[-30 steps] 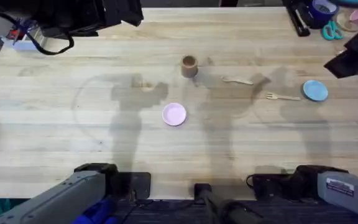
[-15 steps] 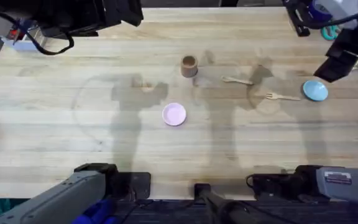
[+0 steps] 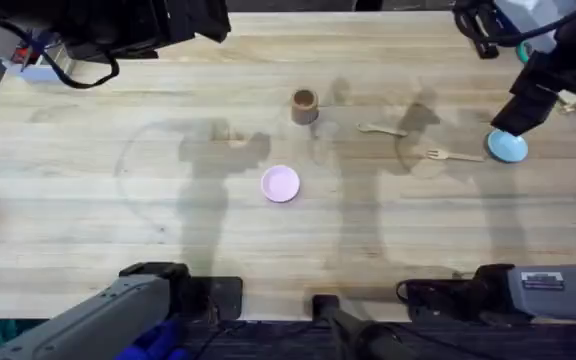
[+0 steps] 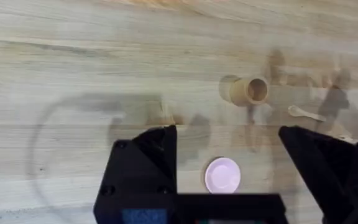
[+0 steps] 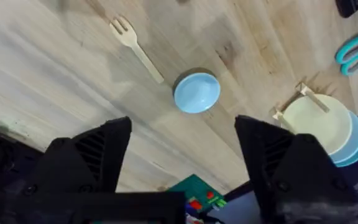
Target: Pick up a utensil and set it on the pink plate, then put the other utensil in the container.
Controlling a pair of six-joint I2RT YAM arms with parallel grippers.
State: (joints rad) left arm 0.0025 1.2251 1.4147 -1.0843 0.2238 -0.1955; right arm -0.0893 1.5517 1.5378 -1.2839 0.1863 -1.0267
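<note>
The fork point(image 3: 453, 155) is seen flat on the table point(image 3: 118, 230), its handle end just beside the light-blue plate point(image 3: 509, 147), with the spoon point(image 3: 382, 129) lying between it and the upright brown cup point(image 3: 304, 106). The pink plate point(image 3: 280, 184) is set apart, nearer the arms' bases. The right claw point(image 5: 182, 155) is held spread above the blue plate; the left claw point(image 4: 229, 162) is likewise spread

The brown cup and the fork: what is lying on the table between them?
In the overhead view, the wooden spoon lies between the brown cup and the fork, touching neither.
</note>
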